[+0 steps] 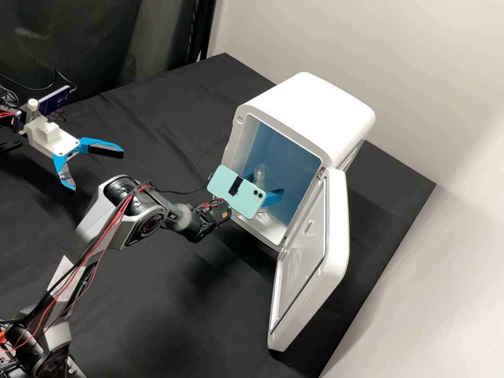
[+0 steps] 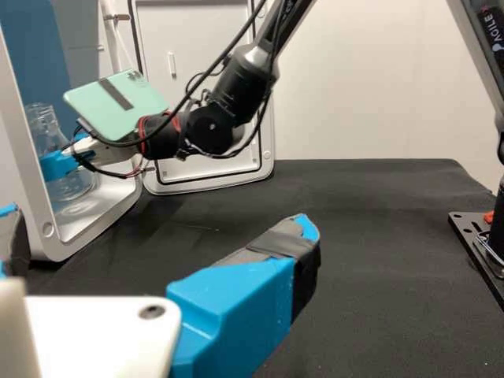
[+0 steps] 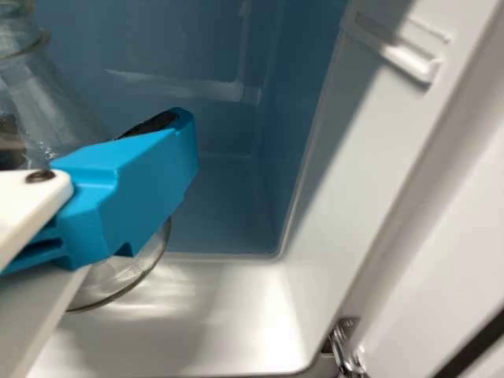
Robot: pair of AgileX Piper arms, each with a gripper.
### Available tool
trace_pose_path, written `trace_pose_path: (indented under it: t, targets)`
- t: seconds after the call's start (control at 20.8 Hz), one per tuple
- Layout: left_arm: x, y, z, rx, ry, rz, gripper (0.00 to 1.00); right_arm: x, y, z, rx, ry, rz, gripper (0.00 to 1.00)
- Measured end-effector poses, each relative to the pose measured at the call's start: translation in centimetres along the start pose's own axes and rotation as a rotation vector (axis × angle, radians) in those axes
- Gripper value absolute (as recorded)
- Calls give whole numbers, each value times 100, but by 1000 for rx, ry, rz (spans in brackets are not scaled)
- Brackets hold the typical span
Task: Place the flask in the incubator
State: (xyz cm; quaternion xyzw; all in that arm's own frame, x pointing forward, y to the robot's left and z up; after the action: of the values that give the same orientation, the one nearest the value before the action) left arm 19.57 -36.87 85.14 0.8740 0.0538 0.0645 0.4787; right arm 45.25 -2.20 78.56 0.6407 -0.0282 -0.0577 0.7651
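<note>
The white incubator (image 1: 310, 110) stands at the back right with a blue inside and its door (image 1: 310, 252) swung wide open. A clear glass flask (image 1: 261, 173) stands upright inside, its base on the white floor (image 3: 236, 315). My right gripper (image 1: 266, 194) is inside the chamber and shut on the flask (image 3: 31, 102), with one blue finger (image 3: 126, 189) lying across the glass. From the left wrist view, the flask (image 2: 47, 150) shows through the doorway. My left gripper (image 1: 95, 169) hangs open and holds nothing, above the bench at the far left. One of its fingers (image 2: 252, 291) points toward the incubator.
A mint-green phone (image 1: 239, 191) is strapped to the right arm's wrist, just outside the doorway. The open door (image 2: 205, 94) hangs toward the bench's right edge. A black mounting plate (image 2: 480, 236) lies at the bench side. Bare black bench (image 1: 173, 294) spreads in front.
</note>
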Motion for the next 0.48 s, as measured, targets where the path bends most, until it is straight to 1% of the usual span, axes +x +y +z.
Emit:
trace_pose_path:
  t: [0.1,0.19,0.29,0.38,0.48]
  targets:
    - [1,-3,-1,-1,0,-1,100,73,-12,11,2,-13,-8,0]
    - [2,-7,-2,-2,1,-3,100,129,-6,45,-7,-30,-13,0]
    - [2,-7,-2,-2,1,-3,100,191,32,98,-3,-42,6,0]
    - [2,-7,-2,-2,1,-3,100,272,63,134,-16,-43,25,0]
    - [2,-7,-2,-2,1,-3,100,349,78,163,-13,-44,39,0]
